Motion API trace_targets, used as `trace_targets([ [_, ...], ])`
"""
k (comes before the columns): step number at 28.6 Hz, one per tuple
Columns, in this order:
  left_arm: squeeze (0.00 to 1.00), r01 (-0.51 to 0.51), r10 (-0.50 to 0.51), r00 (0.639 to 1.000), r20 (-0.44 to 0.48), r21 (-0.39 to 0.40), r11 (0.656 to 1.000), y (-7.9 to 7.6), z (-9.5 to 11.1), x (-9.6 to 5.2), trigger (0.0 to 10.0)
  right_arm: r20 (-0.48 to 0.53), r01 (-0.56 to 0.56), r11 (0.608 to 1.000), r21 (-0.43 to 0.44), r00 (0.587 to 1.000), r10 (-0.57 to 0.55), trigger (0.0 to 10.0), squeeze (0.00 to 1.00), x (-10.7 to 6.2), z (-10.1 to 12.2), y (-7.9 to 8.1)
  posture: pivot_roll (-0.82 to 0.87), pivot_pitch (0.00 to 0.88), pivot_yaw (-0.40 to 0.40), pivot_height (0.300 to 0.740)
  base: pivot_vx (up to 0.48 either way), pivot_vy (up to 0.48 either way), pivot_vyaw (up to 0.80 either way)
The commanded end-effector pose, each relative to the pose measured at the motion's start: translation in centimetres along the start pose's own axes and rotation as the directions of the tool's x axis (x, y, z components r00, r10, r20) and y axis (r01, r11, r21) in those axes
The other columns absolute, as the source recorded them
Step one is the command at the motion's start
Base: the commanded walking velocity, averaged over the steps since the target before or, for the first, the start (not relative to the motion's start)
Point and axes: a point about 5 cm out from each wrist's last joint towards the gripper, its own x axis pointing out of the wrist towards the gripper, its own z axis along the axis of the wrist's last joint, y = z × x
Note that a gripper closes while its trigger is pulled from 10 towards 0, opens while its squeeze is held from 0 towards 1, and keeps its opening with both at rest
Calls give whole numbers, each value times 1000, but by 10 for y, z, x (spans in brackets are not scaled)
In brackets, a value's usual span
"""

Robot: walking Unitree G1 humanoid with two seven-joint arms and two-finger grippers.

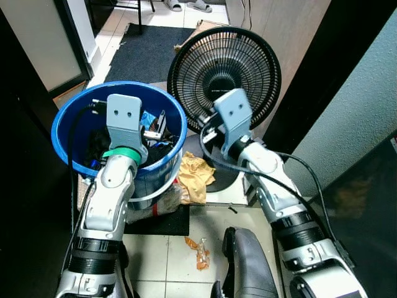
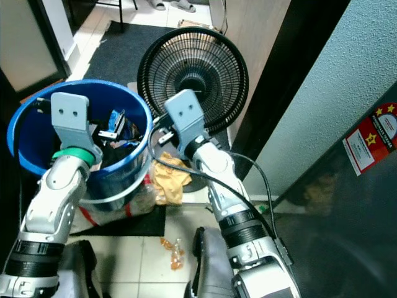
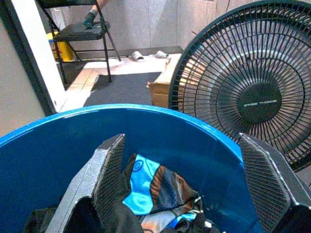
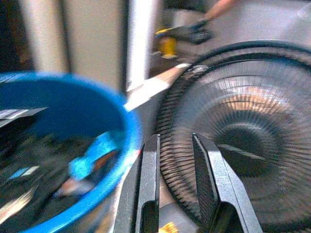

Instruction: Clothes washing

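Note:
A blue plastic bucket [image 1: 67, 121] stands on the floor and holds dark clothes [image 1: 99, 146], among them a piece with light blue and brown print [image 3: 148, 187]. My left gripper [image 3: 181, 141] hangs open just above the bucket's inside, one finger on each side of the printed piece, and holds nothing. My right gripper [image 4: 175, 141] is beside the bucket's rim, in front of the black floor fan [image 1: 226, 68]. Its fingers are close together with nothing between them. A crumpled yellow cloth [image 1: 193, 177] lies on the floor between bucket and fan base.
An orange wrapper [image 1: 200, 251] lies on the tiles near a black padded object [image 1: 248, 264]. A dark mat [image 1: 149, 53] lies behind the bucket. A folding chair [image 3: 82, 29] and a cardboard box [image 3: 160, 90] stand farther back. Walls close in on both sides.

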Motion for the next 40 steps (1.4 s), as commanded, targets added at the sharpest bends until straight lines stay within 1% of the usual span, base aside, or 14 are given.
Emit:
trace_targets([
  [1, 0, 2, -2, 1000, -8, -10, 1000, 1, -2, 1, 10000, 32, 101, 994, 47, 994, -103, 10000, 0, -7, 6, -20, -25, 90, -2, 390, 0, 0, 0],
  [4, 0, -36, 29, 996, -84, -86, 996, 6, -7, 9, 10000, 53, 189, 980, 65, 980, -193, 10000, 0, -14, 9, -37, -28, 89, 0, 390, 0, 0, 0],
  [9, 0, -67, 50, 989, -143, -122, 990, 12, -9, 15, 10000, 47, 195, 979, 56, 979, -197, 10000, 0, -14, 7, -39, -15, 86, -6, 390, 0, 0, 0],
  [11, 0, -138, 106, 967, -231, -125, 983, 28, -10, 31, 10000, 30, 177, 983, 51, 983, -179, 10000, 0, -9, 4, -37, 16, 85, -22, 390, 0, 0, 0],
  [12, 0, -138, 106, 967, -231, -125, 983, 28, -10, 31, 10000, 30, 177, 983, 51, 983, -179, 10000, 0, -9, 4, -37, 16, 85, -22, 390, 0, 0, 0],
  [14, 0, -185, 136, 947, -291, -147, 972, 42, -6, 51, 10000, 26, 148, 988, 52, 988, -149, 10000, 0, 1, 4, -28, 20, 84, -22, 390, 0, 0, 0],
  [16, 0, -188, 133, 942, -308, -154, 970, 44, -5, 58, 10000, 30, 132, 990, 52, 991, -134, 10000, 0, 4, 5, -24, 20, 85, -20, 390, 0, 0, 0],
  [20, 0, -133, 54, 922, -383, -184, 974, 31, -14, 70, 10000, 32, 116, 992, 55, 992, -118, 10000, 0, 8, 6, -18, 18, 91, -22, 390, 0, 0, 0],
  [26, 0, -134, 5, 853, -521, -210, 969, 20, -45, 65, 10000, 8, 124, 991, 51, 992, -124, 10000, 0, 3, -1, -20, 6, 101, -21, 390, 0, 0, 0],
  [27, 0, -103, -26, 828, -559, -199, 975, 15, -56, 61, 10000, 5, 127, 991, 49, 992, -127, 10000, 0, 2, -3, -21, 5, 103, -21, 390, 0, 0, 0],
  [30, 0, -80, -48, 811, -584, -192, 978, 11, -63, 57, 10000, 3, 129, 991, 47, 992, -129, 10000, 0, 1, -4, -22, 5, 103, -21, 390, 0, 0, 0],
  [32, 0, -1, -93, 784, -614, -152, 988, 1, -75, 51, 10000, 1, 133, 990, 45, 991, -133, 10000, 0, 0, -4, -23, 6, 112, -16, 390, 0, 0, 0],
  [35, 0, 60, -114, 765, -634, -106, 993, -6, -84, 45, 10000, 2, 136, 990, 45, 991, -137, 10000, 0, 0, -4, -22, 4, 118, -13, 390, 0, 0, 0],
  [40, 0, 84, -104, 751, -652, -62, 995, -5, -91, 41, 10000, 3, 138, 989, 48, 990, -138, 10000, 0, -1, -5, -21, 6, 127, -11, 390, 0, 0, 0],
])
